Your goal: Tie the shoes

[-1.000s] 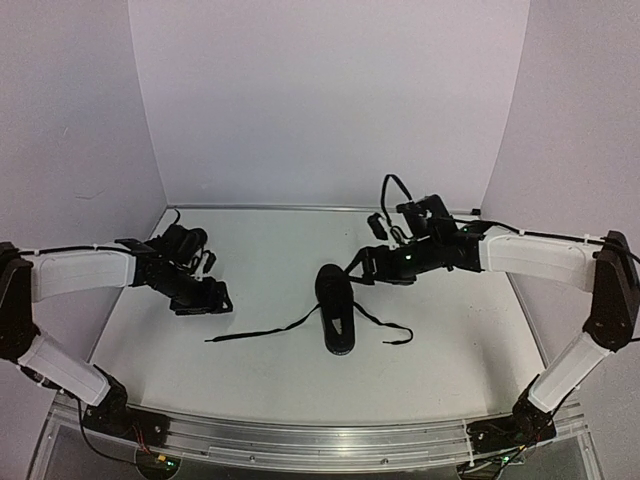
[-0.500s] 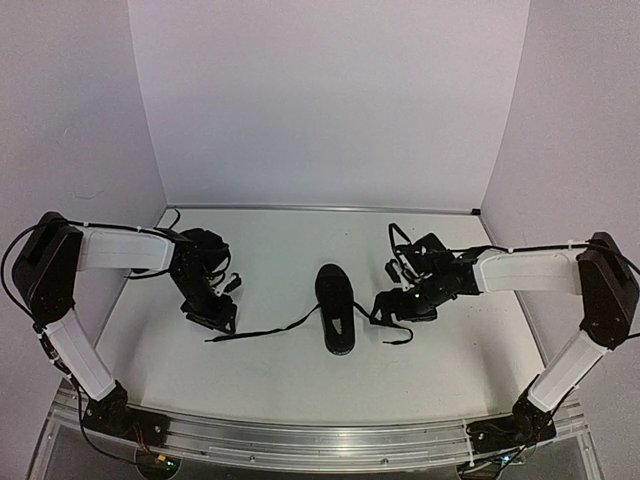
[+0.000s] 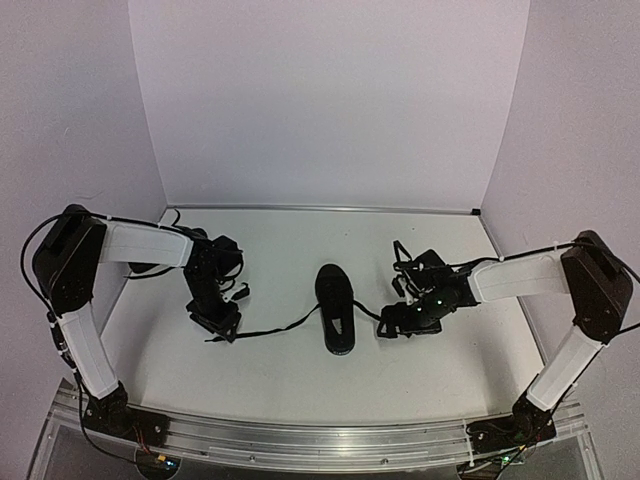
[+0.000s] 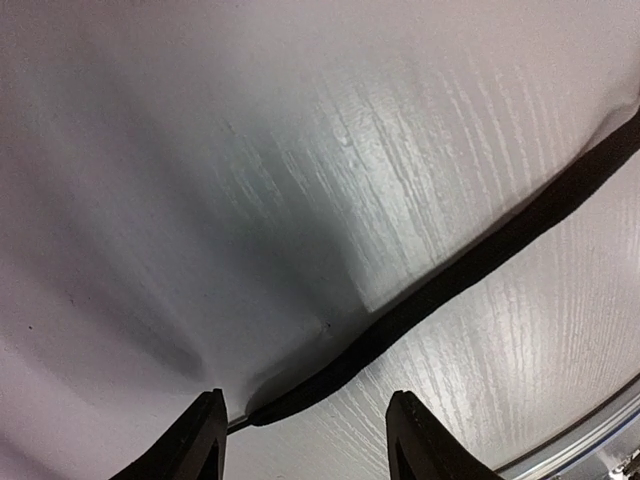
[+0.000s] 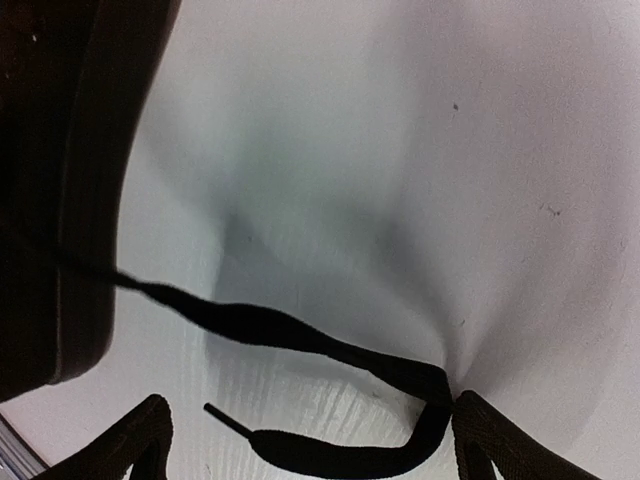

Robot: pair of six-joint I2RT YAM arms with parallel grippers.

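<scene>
Right now both of my claws hang low over the table (image 3: pixel 290 250), one on each side of the single shoe (image 3: pixel 336 310) I can see, which sits upright near the middle. My left claw (image 4: pixel 305 425) is open, and the left lace (image 4: pixel 470 265) runs flat across the table and ends just inside the gap, its tip close against one side. My right claw (image 5: pixel 310 440) is open too, spread wide over the spot where the right lace (image 5: pixel 300 335) folds back on itself, near the shoe's side. On the left I judge the danger to be a thin catch: if I close here I pinch only the very end, and the first tug could slide it free. The lace also lies flat on the table, so coming down too far would scrape the surface, while stopping short would close on air. On the right the fold is the trouble. I could trap both strands together, or nip only the bend near one side of the gap, and either way I would not hold a clean length to cross over. Nothing pins the shoe down, so I expect an uneven pull from the two sides to drag or twist it. A second shoe is not in view, so I cannot say where it is.
</scene>
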